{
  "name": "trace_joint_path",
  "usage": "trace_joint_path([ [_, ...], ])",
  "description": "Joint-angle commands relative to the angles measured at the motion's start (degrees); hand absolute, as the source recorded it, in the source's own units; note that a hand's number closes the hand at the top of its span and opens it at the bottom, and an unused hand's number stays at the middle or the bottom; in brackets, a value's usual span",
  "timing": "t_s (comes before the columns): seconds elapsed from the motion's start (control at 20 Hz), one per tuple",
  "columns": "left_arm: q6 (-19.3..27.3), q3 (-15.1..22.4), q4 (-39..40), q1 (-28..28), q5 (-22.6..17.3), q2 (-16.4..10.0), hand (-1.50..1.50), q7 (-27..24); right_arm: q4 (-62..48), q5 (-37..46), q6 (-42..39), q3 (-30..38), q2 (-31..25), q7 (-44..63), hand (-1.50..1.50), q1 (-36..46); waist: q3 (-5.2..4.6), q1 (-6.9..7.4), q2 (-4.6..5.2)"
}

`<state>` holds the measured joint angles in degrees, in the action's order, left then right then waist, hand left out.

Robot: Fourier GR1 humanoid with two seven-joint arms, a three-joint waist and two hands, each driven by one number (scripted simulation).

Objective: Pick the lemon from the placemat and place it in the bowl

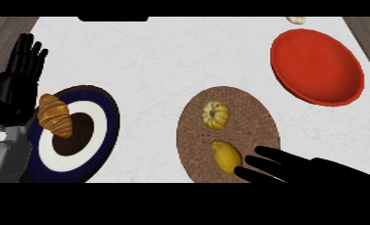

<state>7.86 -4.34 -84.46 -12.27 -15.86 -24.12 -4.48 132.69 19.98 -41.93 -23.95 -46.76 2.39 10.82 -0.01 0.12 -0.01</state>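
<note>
A yellow lemon [226, 157] lies on the near part of a round brown placemat [249, 114]. My right hand [303, 168] comes in from the lower right, fingers straight and open, their tips just right of the lemon and close to touching it. The red bowl [316, 66] stands at the far right of the counter, apart from the mat. At the left edge my left hand [20, 79] rests open with fingers up.
A small yellow squash-like fruit [215, 115] sits on the mat beyond the lemon. A croissant [55, 115] lies on a dark blue and white plate [101, 141] at the left. A pale object [295, 20] lies at the far edge above the bowl.
</note>
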Motion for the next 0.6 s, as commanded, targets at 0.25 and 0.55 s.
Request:
trace_joint_path([
  [0.25, 0.8, -1.2, 0.7, -4.0, 2.7, 1.6, 0.0, 3.3, -8.3, 12.9, -0.8, -4.5, 6.4, -6.1, -1.5, -1.5, 0.06, -0.27, 0.05],
  [0.55, -2.3, -2.8, 1.8, -1.9, 2.4, 2.6, 0.0, 0.3, -20.1, 20.4, 0.9, -8.2, 14.6, -7.0, -1.5, 4.1, 0.02, 0.11, 0.08],
])
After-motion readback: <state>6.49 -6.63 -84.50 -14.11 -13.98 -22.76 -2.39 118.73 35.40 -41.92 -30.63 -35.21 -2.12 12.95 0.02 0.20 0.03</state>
